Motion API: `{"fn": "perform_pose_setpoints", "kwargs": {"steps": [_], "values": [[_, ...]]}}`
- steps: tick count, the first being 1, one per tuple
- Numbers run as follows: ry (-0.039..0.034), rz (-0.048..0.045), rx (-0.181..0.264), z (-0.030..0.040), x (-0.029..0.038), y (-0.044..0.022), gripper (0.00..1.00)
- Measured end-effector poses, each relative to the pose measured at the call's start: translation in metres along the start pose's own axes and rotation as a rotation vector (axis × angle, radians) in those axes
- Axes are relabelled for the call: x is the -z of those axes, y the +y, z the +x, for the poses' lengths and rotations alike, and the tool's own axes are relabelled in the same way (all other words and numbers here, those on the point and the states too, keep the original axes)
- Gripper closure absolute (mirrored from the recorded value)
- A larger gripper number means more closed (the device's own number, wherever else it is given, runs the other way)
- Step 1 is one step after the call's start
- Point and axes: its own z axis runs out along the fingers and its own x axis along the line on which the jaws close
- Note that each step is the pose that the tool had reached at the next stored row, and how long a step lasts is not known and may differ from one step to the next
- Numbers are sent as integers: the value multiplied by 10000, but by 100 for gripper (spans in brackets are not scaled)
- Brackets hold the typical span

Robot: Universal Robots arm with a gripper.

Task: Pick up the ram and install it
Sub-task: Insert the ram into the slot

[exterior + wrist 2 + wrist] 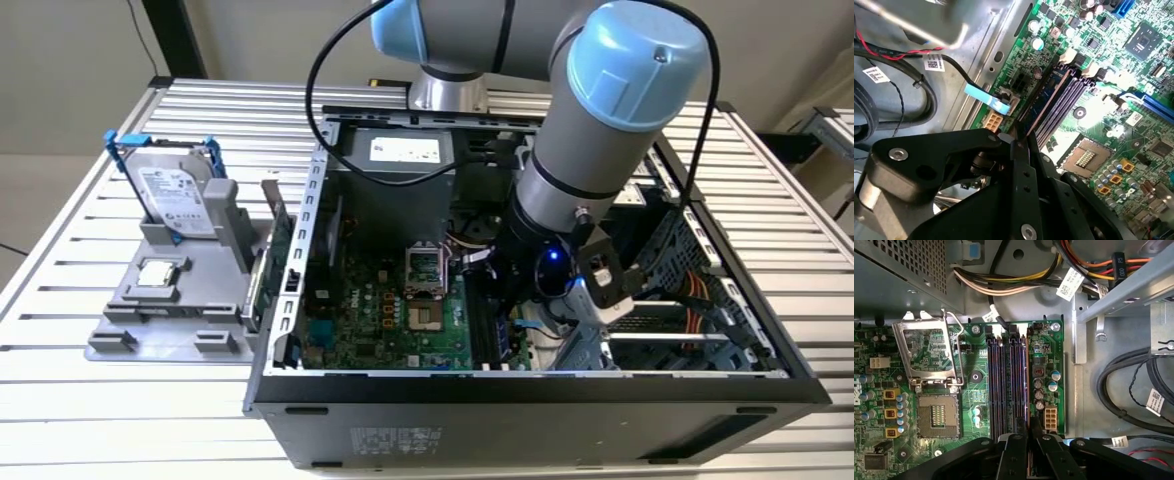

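Pincer [1030,442] clenched on ram [1027,385], seated in motherboard [974,375] slot; slatted table [120,400].

- The arm [587,150] is reaching steeply down, its wrist pointing downward.
- The gripper [1029,432] is showing its black fingers [1015,455] drawn close together, pinching a thin edge between the tips.

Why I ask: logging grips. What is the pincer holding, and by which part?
The pincer grips the memory stick by the middle of its upper edge.
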Motion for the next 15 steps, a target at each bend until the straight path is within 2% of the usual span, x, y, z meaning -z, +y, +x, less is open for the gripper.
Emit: {"fn": "perform_pose_setpoints", "kwargs": {"steps": [6, 12, 15], "values": [[0, 0, 0, 0, 3, 0, 100], [0, 10, -1, 5, 83, 1, 100], [0, 7, 1, 5, 85, 1, 100]]}}
